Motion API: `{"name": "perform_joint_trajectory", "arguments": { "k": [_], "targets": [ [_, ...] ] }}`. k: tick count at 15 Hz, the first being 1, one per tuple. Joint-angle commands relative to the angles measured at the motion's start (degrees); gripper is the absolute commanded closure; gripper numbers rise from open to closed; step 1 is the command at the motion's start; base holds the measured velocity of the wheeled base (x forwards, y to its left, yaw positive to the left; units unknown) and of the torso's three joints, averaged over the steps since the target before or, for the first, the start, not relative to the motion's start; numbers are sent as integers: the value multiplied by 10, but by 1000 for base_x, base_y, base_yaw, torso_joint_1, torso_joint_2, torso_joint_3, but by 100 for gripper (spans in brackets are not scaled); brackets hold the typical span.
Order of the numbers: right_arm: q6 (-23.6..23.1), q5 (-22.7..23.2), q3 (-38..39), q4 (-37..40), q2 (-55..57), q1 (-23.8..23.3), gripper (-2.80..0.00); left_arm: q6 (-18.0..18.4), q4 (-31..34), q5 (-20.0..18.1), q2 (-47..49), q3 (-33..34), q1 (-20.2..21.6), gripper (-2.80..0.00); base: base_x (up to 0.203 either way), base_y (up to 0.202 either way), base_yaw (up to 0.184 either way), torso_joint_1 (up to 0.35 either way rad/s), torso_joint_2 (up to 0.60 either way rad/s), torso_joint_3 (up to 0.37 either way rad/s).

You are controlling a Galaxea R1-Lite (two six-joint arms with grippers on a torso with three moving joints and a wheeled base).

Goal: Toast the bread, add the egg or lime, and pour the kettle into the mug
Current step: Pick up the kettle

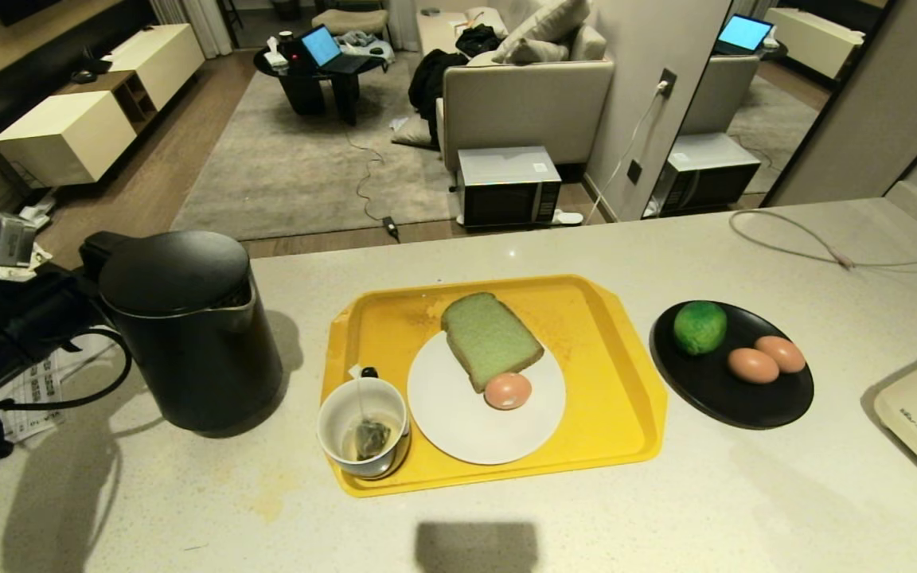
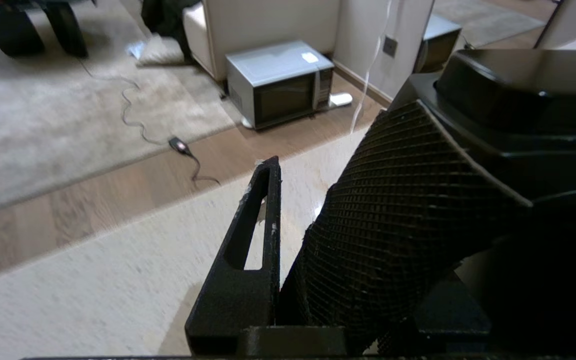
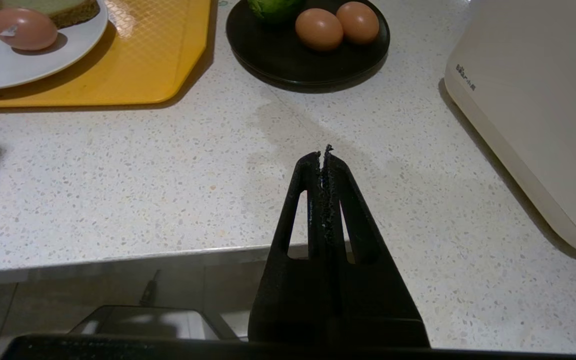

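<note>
Matte black jug kettle stands at nine o'clock of the glossy yellow plastic tray, its textured handle clamped by the left gripper; the right gripper hangs pinched shut over speckled stone counter.

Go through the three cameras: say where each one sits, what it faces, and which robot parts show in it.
Head: high, looking down on counter, kettle and yellow tray; left arm at the left edge.
Left wrist: behind the left gripper, closed on the kettle's handle, facing the microwave.
Right wrist: behind the shut right gripper, facing the black plate.
Head and right wrist share the black plate.
</note>
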Motion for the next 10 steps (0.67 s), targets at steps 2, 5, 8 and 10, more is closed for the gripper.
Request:
{"name": "perform_joint_trajectory", "arguments": {
  "k": [2, 5, 8, 10],
  "targets": [
    [0, 0, 1, 0, 0, 0, 0, -3, 9, -4, -65, 3, -1, 0, 0, 0, 0, 0, 0, 0],
    [0, 0, 1, 0, 0, 0, 0, -2, 94, -2, -139, -1, -14, 0, 0, 0, 0, 0, 0, 0],
    [0, 0, 1, 0, 0, 0, 0, 15, 243, 3, -211, -40, -40, 0, 0, 0, 0, 0, 0, 0],
    [0, 0, 1, 0, 0, 0, 0, 38, 334, 22, -247, -72, -51, 0, 0, 0, 0, 0, 0, 0]
  ]
}}
